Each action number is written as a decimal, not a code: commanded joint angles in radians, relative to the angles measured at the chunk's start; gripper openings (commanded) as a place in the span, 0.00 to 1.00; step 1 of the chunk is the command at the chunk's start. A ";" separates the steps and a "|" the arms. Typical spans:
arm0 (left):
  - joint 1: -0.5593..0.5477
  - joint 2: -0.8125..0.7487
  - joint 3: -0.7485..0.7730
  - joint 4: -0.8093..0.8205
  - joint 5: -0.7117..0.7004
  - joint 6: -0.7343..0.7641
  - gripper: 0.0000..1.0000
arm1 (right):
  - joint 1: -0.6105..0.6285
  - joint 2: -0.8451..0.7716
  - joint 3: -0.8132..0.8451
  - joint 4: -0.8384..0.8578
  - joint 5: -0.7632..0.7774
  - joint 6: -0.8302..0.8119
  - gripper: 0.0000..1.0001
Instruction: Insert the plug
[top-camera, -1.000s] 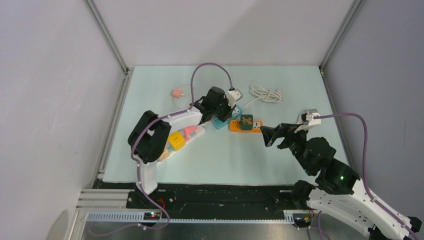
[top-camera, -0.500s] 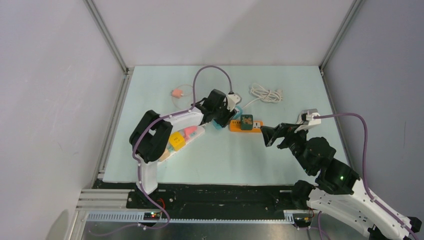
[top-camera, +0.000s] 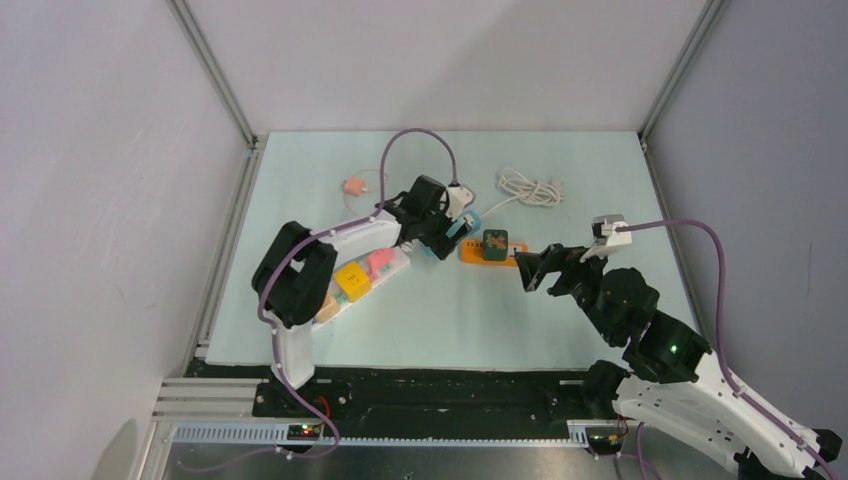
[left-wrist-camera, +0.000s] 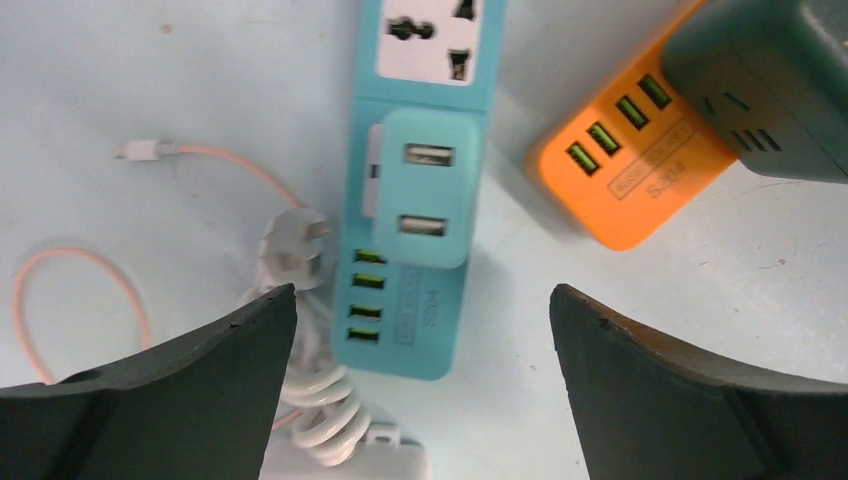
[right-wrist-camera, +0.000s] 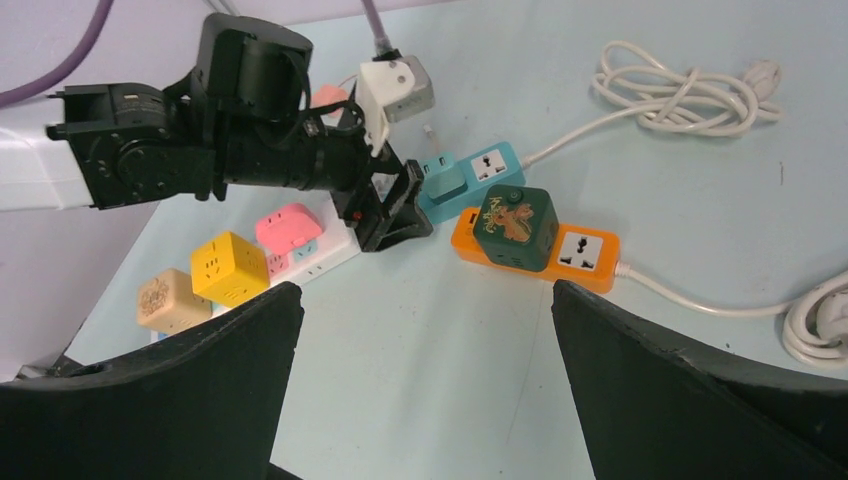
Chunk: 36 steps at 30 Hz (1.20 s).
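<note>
A teal USB charger plug (left-wrist-camera: 425, 190) sits seated in the teal power strip (left-wrist-camera: 412, 325), behind the strip's row of green USB ports. My left gripper (left-wrist-camera: 422, 295) hovers just above the strip's end, open, with its fingers wide on either side and nothing between them. In the top view the left gripper (top-camera: 438, 243) sits at the strip's (top-camera: 468, 224) near-left end. My right gripper (right-wrist-camera: 425, 300) is open over bare table, short of the orange strip (right-wrist-camera: 585, 250), and holds nothing. From the right wrist view the plug (right-wrist-camera: 447, 178) stands upright in the teal strip.
A dark green cube adapter (top-camera: 493, 243) sits on the orange strip (top-camera: 507, 260). A white strip (top-camera: 385, 270) holds a pink (right-wrist-camera: 290, 228) and a yellow cube (right-wrist-camera: 228, 265). A coiled white cable (top-camera: 532, 187) lies behind. A white plug (left-wrist-camera: 290, 245) and pink cable (left-wrist-camera: 80, 270) lie left of the teal strip.
My left gripper has opened wide, let go of the teal plug and drawn back a little from it. The right gripper has shifted slightly left.
</note>
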 joint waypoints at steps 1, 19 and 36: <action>0.020 -0.118 0.021 -0.003 -0.025 0.008 1.00 | -0.009 -0.008 0.030 -0.007 -0.004 0.031 1.00; 0.269 -0.269 0.039 0.009 -0.187 -0.425 0.98 | -0.041 -0.005 0.030 -0.145 0.053 0.152 0.99; 0.518 0.037 0.243 -0.055 -0.261 -1.001 0.95 | -0.168 0.050 0.030 -0.140 -0.066 0.174 0.99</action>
